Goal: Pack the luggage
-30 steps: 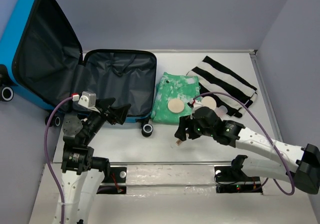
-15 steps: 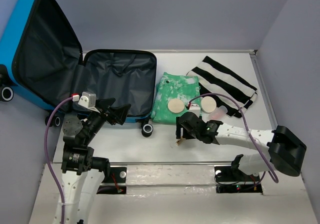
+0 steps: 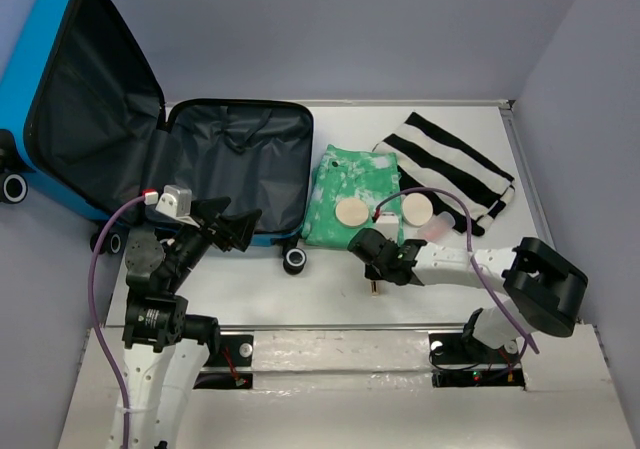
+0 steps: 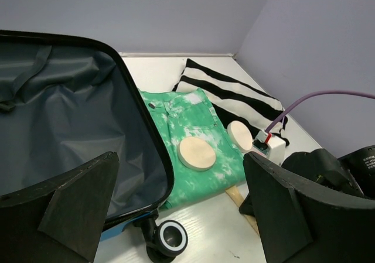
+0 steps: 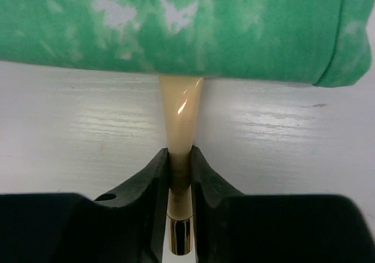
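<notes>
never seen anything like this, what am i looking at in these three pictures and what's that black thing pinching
These are two robot arms bolted to a white table, each ending in a two-finger gripper. The wide picture comes from a fixed camera above and behind them. The other two come from small cameras on the wrists, so each shows its own arm's fingers at the bottom.

On the table are an open blue suitcase, a folded green garment, a black-and-white striped cloth and two pale round discs, one of them on the garment.

The left gripper is open and holds nothing. The right gripper is shut on a slim cream stick with a gold band, whose far end reaches the garment's edge. I cannot tell what it is.
</notes>
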